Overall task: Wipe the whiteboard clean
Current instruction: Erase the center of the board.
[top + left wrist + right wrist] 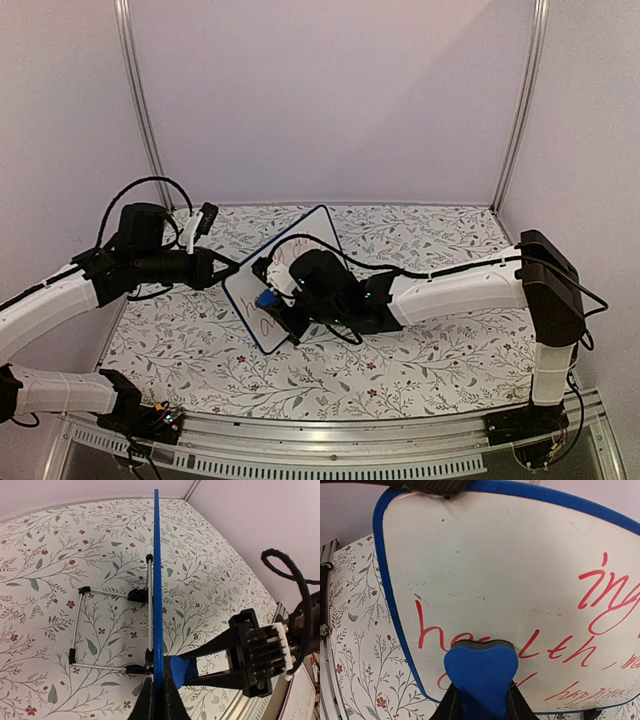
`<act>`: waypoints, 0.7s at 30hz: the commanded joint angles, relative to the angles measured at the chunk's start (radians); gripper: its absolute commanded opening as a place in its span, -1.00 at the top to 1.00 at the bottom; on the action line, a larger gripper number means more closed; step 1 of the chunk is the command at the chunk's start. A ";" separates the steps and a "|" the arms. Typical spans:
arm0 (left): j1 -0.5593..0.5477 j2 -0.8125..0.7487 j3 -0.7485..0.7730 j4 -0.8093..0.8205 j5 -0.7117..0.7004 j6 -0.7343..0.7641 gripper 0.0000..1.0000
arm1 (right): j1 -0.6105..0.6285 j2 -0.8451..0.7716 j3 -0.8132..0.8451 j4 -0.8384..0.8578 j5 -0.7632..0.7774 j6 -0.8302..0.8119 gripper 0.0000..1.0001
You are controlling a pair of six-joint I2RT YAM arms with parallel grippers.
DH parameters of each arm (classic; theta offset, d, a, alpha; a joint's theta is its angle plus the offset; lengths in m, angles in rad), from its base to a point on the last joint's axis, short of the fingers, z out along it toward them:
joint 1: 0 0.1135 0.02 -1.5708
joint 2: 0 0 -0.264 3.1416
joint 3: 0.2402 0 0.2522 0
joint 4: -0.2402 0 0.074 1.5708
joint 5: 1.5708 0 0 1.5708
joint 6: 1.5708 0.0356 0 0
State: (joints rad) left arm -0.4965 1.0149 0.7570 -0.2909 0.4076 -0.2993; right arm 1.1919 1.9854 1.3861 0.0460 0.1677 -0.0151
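upright whiteboard, blue-edged, red handwriting

The white, blue-edged whiteboard is being kept upright on the floral worktop, its face being partly covered by red handwriting.

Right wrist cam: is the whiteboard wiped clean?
No, red handwriting runs across the lower part of the whiteboard, right around the blue eraser.
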 commanded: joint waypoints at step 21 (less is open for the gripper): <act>-0.013 0.004 -0.005 0.010 0.034 0.010 1.00 | 0.039 0.045 0.137 -0.020 0.040 -0.047 0.69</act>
State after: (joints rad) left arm -0.4965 1.0149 0.7570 -0.2886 0.4026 -0.2993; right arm 1.2106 2.0045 1.5501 0.0227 0.1917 -0.0624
